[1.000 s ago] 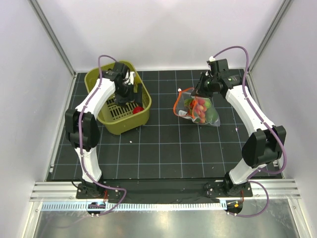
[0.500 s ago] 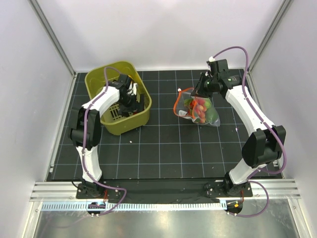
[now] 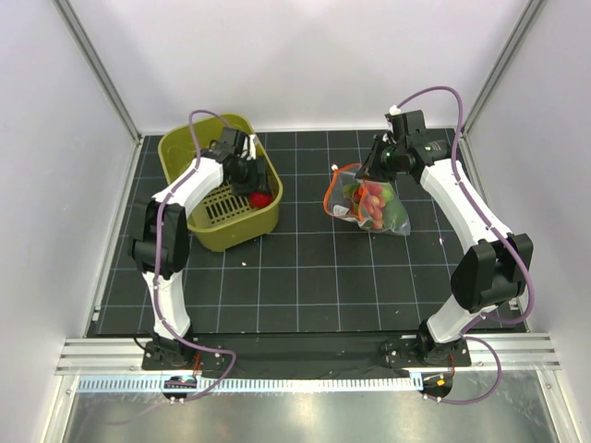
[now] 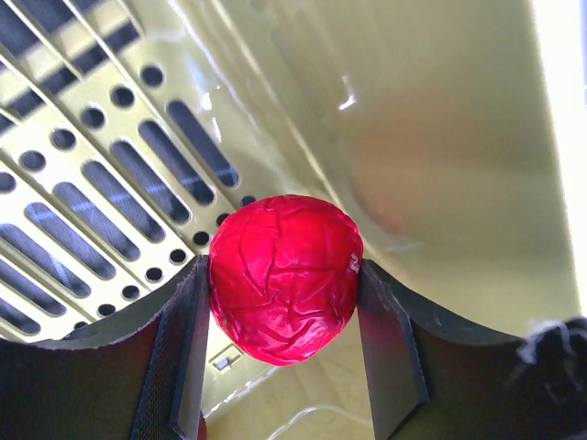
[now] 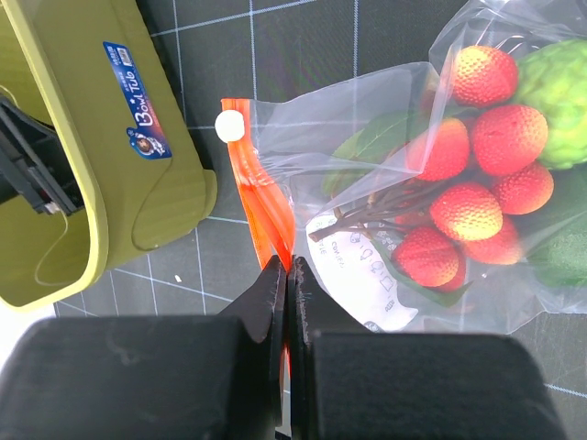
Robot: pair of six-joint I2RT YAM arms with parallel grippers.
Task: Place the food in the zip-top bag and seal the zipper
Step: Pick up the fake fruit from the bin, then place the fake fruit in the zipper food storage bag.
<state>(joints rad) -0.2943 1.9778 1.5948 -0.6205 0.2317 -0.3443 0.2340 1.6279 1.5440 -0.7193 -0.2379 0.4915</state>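
A crinkled red ball of food point(image 4: 284, 280) sits in a corner of the olive-green basket point(image 3: 185, 138), and my left gripper point(image 4: 282, 307) is shut on it, one finger point(image 4: 188, 348) against each side. From above, that gripper point(image 3: 255, 191) reaches down into the basket's right end beside the red ball point(image 3: 262, 198). The clear zip-top bag point(image 3: 374, 208) lies right of centre, holding red and green food point(image 5: 509, 137). My right gripper point(image 5: 289, 270) is shut on the bag's red-orange zipper point(image 5: 261, 183), holding the mouth up. A white slider point(image 5: 229, 126) sits at the strip's end.
The basket's slotted floor point(image 4: 83, 183) and smooth wall point(image 4: 440, 137) surround the left gripper closely. The basket point(image 5: 110, 183) stands a short gap left of the bag mouth. Black gridded mat point(image 3: 305, 268) covers the table, with white walls around it.
My left gripper has shifted right inside the basket to the red ball and closed its fingers onto it. The right gripper and the bag have not moved.
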